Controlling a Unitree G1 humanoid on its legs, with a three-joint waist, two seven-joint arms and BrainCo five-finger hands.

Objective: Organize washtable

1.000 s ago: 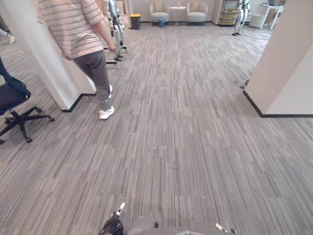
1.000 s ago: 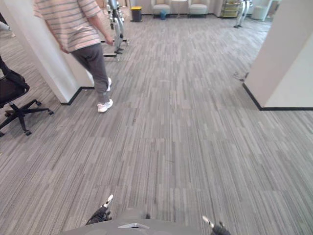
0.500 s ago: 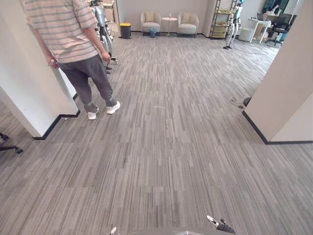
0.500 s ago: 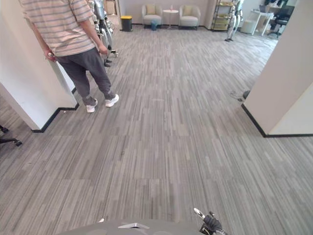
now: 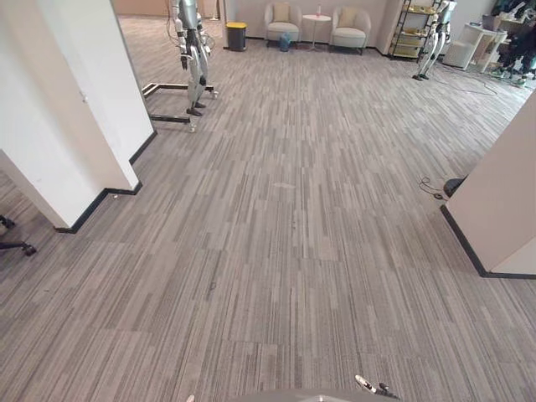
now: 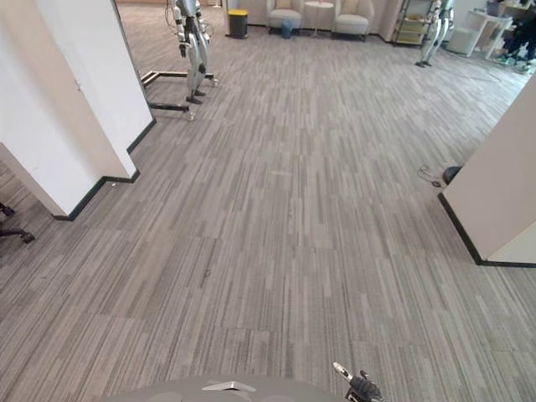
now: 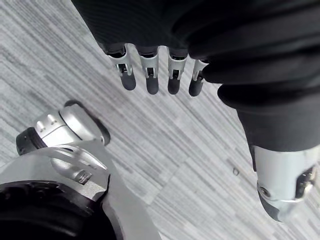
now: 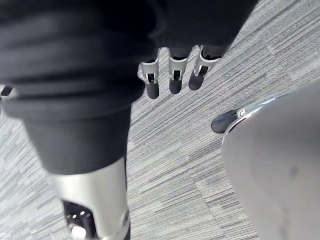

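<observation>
No washtable or any of its things can be seen; grey striped carpet (image 5: 285, 251) stretches ahead. In the left wrist view my left hand (image 7: 152, 80) hangs over the carpet with straight fingers and its thumb (image 7: 282, 195) apart, holding nothing. The right wrist view has my right hand (image 8: 175, 77) hanging the same way, fingers straight and empty. Its fingertips also peek in at the bottom edge of the eye views (image 6: 358, 387).
A white pillar (image 5: 75, 109) stands at the left and another (image 5: 502, 201) at the right. Another robot on a stand (image 5: 191, 50) is at the far left, with a yellow-topped bin (image 5: 236, 35), armchairs (image 5: 282, 18) and shelves (image 5: 410, 33) at the back. A chair's base (image 5: 12, 243) pokes in at the left.
The whole picture has shifted, so the camera has moved. The person in the striped shirt by the left pillar has passed out of sight. My hands still hang empty.
</observation>
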